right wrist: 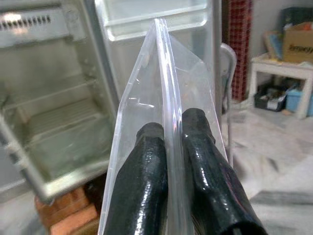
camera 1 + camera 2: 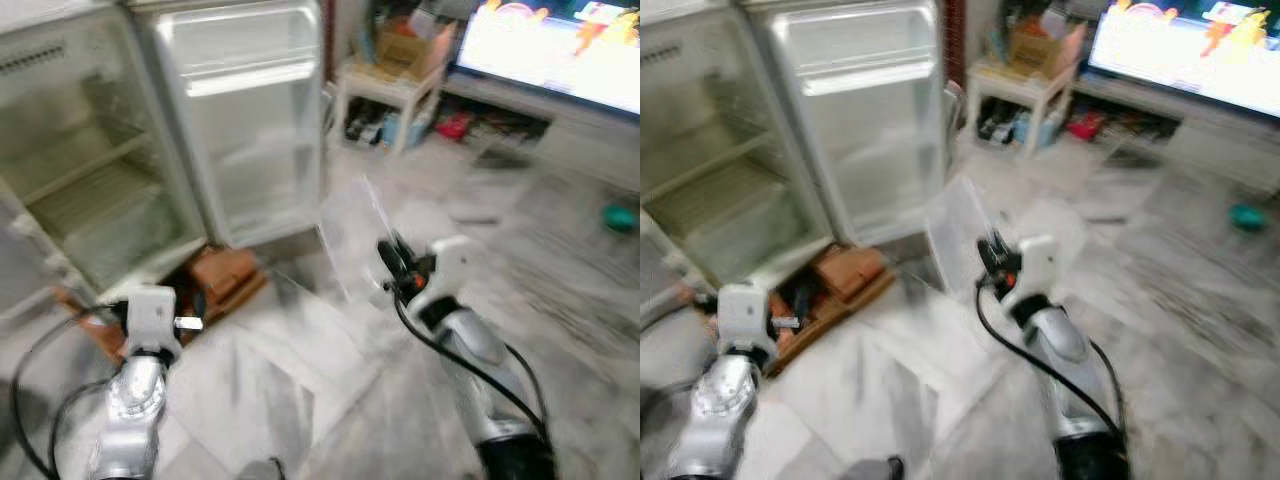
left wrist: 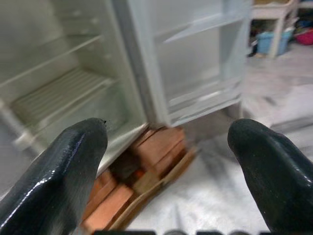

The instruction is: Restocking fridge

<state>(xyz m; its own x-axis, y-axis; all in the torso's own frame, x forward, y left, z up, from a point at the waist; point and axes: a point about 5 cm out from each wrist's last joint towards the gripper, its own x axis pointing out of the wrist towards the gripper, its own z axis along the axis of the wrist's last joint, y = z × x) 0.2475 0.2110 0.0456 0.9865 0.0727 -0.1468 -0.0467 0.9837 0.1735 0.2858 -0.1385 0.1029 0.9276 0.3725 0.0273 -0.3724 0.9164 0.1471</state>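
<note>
A small white fridge stands open on the left, its shelves bare, with its door swung wide to the right. My right gripper is shut on the edge of a clear plastic pack, which it holds upright in the air to the right of the door. In the eye view the pack rises above the right gripper. My left gripper is open with nothing between its fingers, low in front of the fridge's bottom edge.
The fridge rests on red bricks on a marble floor. A white side table with boxes and a lit TV on a low bench stand behind. A teal object lies on the floor at right.
</note>
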